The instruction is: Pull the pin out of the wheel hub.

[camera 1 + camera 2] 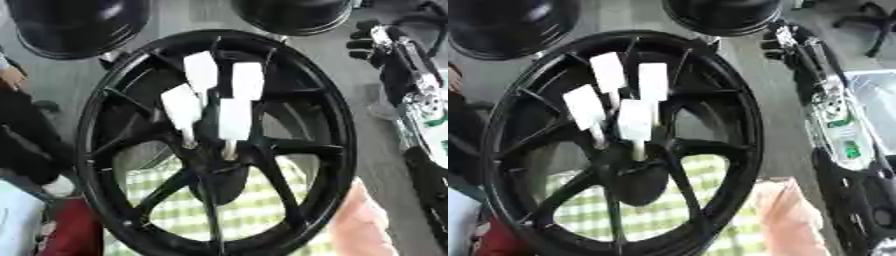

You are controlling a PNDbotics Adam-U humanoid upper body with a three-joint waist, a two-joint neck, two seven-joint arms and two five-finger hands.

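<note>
Standing tilted, the black spoked wheel hub [219, 145] carries four white-tagged pins [219, 100]; right hand [785, 42] fingers' state cannot be told.

A green and white checked cloth [262, 200] shows through the gaps of the black wheel hub [332, 125]. The wheel seems to stand on this cloth, though its bottom edge is hard to see. Past the cloth the floor [350, 90] is plain grey. Two big black round things [79, 25] rest at the far side, just above the wheel's top rim.
</note>
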